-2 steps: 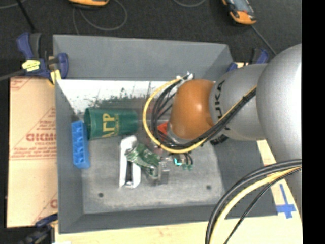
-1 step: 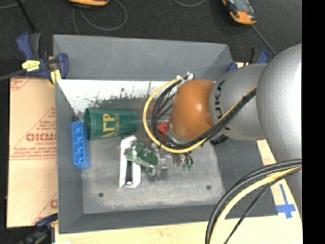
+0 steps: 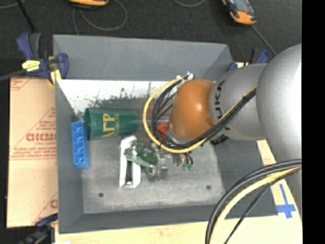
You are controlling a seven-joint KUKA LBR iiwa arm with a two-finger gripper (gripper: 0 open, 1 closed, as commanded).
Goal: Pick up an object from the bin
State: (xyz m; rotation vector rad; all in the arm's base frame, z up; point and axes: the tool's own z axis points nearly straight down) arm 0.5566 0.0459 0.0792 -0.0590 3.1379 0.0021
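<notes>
gripper (image 3: 155, 165) at bin (image 3: 167, 194) middle, white oblong thing (image 3: 127, 170) just beside it

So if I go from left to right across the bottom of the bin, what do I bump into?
Blue plastic block → green cup lying on its side → white piece → little green board → small red thing.

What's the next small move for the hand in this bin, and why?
Probably a slight shift toward the view's left. The hand sits low near the middle of the bin, just right of a small green piece that lies beside a white object; centring over it seems safer than descending. The green cup and blue block lie farther left.
</notes>
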